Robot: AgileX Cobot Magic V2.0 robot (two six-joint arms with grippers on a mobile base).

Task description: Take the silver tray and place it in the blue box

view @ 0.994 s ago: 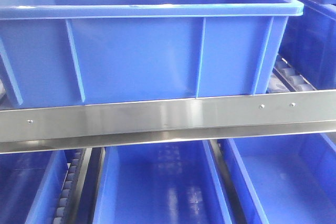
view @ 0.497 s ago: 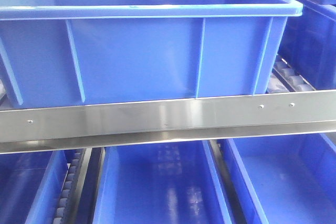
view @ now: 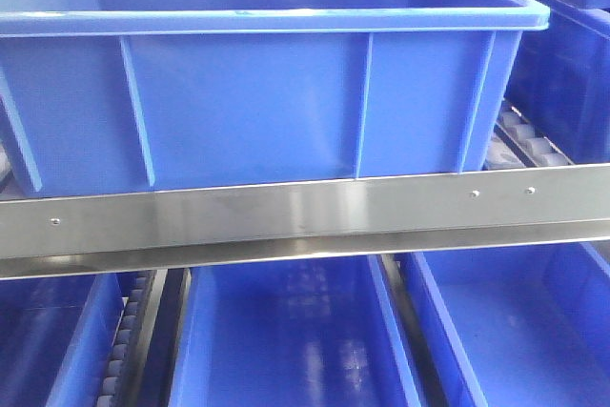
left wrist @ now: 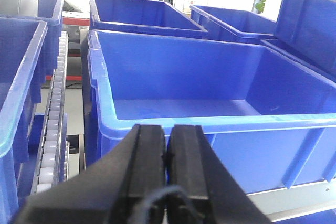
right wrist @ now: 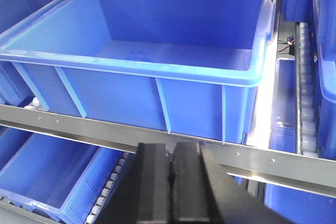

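1. Black pads of the left gripper [left wrist: 168, 153] at the bottom of the left wrist view are pressed together, holding nothing.
2. The right gripper [right wrist: 170, 174], low in its view, is clenched and empty too.
3. Behind the steel rail [view: 305, 216], the blue box [view: 248, 92] fills the top and looks empty.
4. The silver tray is nowhere in view, so I think the whole job is left.
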